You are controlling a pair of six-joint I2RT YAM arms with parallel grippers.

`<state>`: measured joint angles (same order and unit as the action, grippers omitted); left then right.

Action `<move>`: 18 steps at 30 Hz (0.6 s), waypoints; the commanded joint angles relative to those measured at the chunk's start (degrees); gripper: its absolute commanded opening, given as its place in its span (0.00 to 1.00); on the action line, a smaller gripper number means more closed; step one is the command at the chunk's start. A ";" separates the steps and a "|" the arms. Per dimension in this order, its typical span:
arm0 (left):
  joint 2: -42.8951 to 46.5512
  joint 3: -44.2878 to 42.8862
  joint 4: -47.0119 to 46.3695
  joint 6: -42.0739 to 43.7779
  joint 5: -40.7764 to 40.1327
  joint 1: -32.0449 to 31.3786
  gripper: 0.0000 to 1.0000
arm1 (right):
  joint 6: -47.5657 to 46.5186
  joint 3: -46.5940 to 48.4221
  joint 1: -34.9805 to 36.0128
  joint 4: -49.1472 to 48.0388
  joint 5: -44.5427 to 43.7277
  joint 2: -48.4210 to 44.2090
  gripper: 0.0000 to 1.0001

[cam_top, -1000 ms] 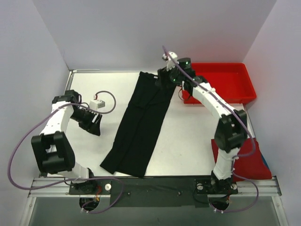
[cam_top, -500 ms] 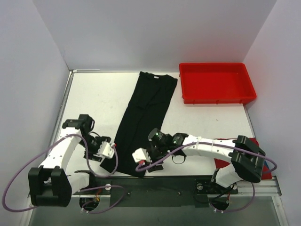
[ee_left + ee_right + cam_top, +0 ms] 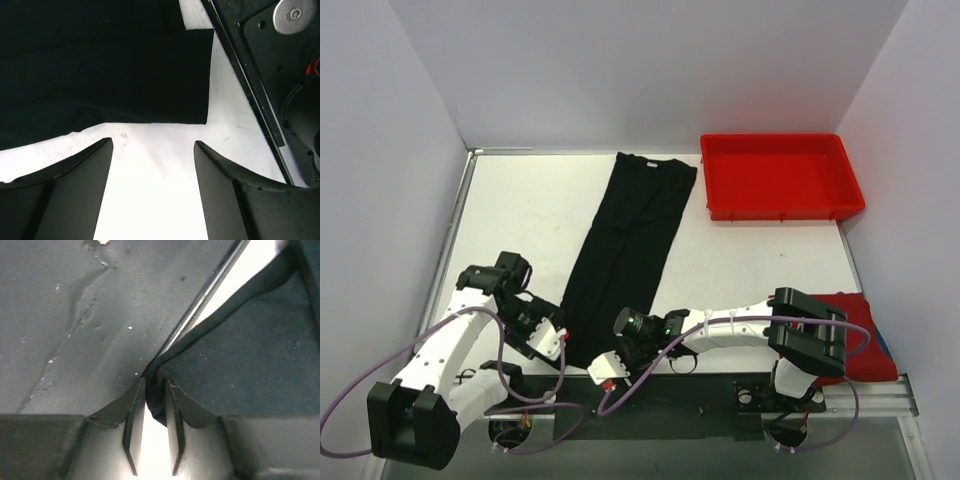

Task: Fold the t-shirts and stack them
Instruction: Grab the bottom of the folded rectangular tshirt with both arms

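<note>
A white bench (image 3: pixel 520 210) is seen from above, closed in by pale walls on the left, far and right sides. A black strip (image 3: pixel 660 388) runs along its near edge, where the two arms are bolted.

The black t-shirt (image 3: pixel 630 240) lies flat, folded lengthwise into a long narrow band. It slants from the far middle of the bench down to the near edge. Its far end sits just beside the near left corner of a red tray (image 3: pixel 780 210), which stands at the far right. Its near hem reaches the black strip.

The red t-shirt (image 3: pixel 868 350) lies folded flat at the near right corner, partly under the right arm and well apart from the black one.

The left tool (image 3: pixel 152 144) is low at the near left corner of the black shirt. Its fingers are spread wide with only bare bench between them, and the hem corner lies just beyond their tips.

The right tool (image 3: pixel 155 390) is at the near right corner of the same hem, right at the bench's edge. It is clenched on a small fold of the black cloth, which is raised a little between its narrow fingers.

Bare bench lies wide to the left of the black shirt. More lies to its right, between it and the red shirt, with the right forearm stretched low across that near part.
</note>
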<state>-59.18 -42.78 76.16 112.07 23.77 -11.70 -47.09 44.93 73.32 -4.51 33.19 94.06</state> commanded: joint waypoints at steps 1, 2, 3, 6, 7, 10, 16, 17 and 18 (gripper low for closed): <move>5.28 0.33 11.91 3.68 -2.75 -1.12 0.76 | -0.10 2.18 0.33 4.31 -5.93 0.95 0.06; 6.17 0.68 11.91 4.64 -3.11 -1.91 0.76 | -0.37 1.49 0.33 6.16 -6.38 -0.44 0.02; 7.83 1.03 11.82 5.26 -3.03 -2.53 0.77 | -1.24 0.87 0.33 8.88 -6.73 -1.68 0.00; 9.87 1.12 12.96 5.27 0.82 -8.65 0.84 | -6.06 -1.50 0.33 16.88 -6.91 -8.34 0.00; 9.96 0.69 12.61 3.96 1.80 -10.51 0.85 | -7.21 -1.60 0.33 21.95 -7.61 -9.32 0.00; 5.76 -1.50 7.27 -10.05 4.96 -24.28 0.85 | -10.99 -1.77 -0.10 30.69 -9.19 -13.01 0.00; -4.52 -0.99 -8.30 -33.23 2.43 -49.10 0.77 | -10.92 -5.55 -1.77 33.96 -10.07 -19.26 0.00; -5.33 -0.46 -8.74 -32.80 2.60 -50.42 0.77 | -10.83 -5.90 -1.86 33.78 -10.25 -19.53 0.00; -5.77 0.85 -10.49 -32.88 2.95 -50.52 0.77 | -10.83 -5.99 -2.13 33.43 -10.34 -19.53 0.00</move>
<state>-62.57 -43.55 71.16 89.30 25.45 -58.26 -56.31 40.18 72.20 23.59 23.49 76.36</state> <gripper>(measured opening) 0.775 0.022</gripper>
